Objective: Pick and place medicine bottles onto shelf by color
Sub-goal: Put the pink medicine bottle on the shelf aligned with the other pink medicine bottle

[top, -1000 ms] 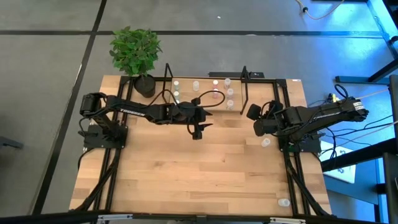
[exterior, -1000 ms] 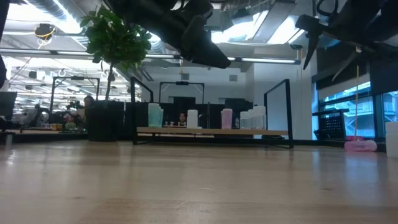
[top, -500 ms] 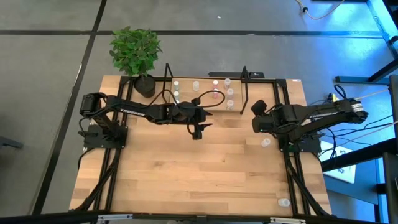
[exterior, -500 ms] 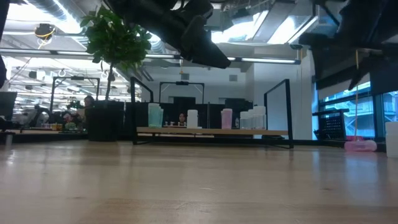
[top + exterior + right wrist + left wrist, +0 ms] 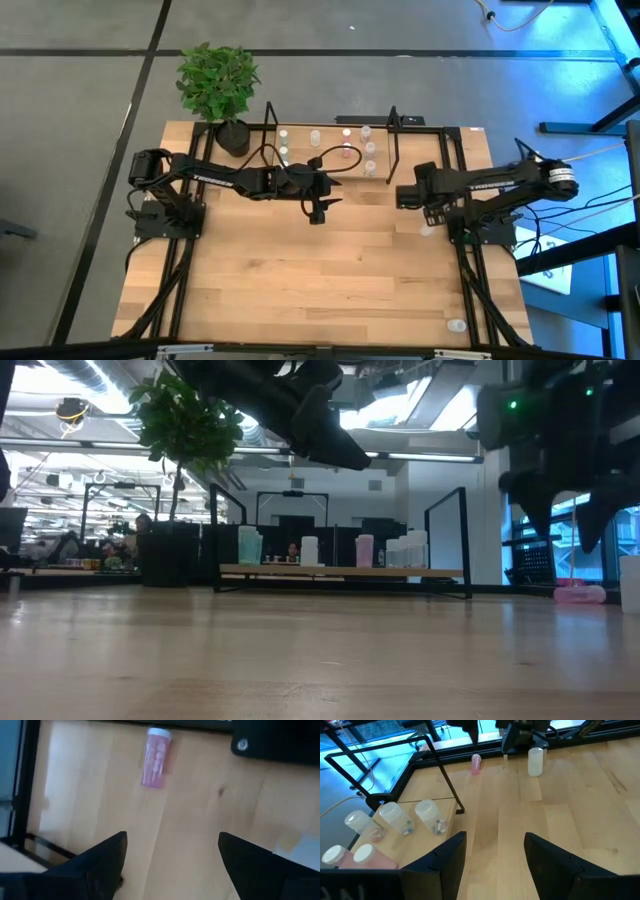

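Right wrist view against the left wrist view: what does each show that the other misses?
Only the right wrist view shows the right gripper up close, jaws open and empty above bare table.

Only the left wrist view shows the left gripper, open and empty, the shelf with capped bottles on its board, and an upright white bottle on the table.

Both show the pink bottle lying on its side on the table, seen farther off from the left wrist.
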You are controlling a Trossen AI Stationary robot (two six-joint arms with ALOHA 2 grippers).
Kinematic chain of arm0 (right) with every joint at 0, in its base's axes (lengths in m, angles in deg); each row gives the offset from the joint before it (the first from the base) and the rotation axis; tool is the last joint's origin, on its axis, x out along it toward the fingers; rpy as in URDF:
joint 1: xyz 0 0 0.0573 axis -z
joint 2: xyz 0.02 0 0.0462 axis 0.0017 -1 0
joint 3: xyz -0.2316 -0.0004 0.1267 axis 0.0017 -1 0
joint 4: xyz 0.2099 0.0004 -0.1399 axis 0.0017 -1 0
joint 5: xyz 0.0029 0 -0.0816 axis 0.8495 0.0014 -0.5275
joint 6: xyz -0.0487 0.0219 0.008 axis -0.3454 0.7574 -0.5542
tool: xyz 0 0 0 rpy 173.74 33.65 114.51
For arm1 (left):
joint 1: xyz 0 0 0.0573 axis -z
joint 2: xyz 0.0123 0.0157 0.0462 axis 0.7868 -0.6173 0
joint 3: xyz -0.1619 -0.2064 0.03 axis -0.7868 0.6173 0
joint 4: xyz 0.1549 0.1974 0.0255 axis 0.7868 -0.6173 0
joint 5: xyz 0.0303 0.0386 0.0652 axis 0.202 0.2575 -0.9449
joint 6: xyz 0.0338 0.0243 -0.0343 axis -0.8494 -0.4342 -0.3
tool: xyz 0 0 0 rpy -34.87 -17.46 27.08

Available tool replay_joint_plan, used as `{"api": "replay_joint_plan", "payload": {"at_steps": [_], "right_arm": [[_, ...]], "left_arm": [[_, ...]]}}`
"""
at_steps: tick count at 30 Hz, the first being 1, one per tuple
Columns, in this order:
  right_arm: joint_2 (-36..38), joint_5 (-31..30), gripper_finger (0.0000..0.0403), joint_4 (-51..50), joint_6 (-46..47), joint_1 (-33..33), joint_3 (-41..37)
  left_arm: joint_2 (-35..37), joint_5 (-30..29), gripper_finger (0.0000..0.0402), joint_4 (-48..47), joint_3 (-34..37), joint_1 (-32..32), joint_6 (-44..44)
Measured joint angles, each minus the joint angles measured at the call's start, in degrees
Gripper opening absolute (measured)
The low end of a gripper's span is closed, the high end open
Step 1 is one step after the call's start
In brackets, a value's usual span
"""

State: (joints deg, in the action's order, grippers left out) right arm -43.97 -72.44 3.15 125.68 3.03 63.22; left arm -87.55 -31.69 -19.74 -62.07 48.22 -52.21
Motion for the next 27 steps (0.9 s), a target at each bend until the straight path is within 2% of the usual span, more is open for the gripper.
{"api": "replay_joint_plan", "payload": {"at_steps": [10,20,27], "right_arm": [[-0.18,-1.16,0.0316,7.33,0.76,5.33,-5.43],[-0.16,-1.09,0.0316,10.32,0.37,6.65,-5.62],[-0.16,3.07,0.0316,10.5,0.41,6.65,-5.62]], "left_arm": [[0.0,0.0,0.0194,0.0,0.0,0.0,0.0],[0.0,0.0,0.0194,0.0,0.0,0.0,-0.02],[0.0,0.0,0.0194,0.0,0.0,0.0,-0.03]]}}
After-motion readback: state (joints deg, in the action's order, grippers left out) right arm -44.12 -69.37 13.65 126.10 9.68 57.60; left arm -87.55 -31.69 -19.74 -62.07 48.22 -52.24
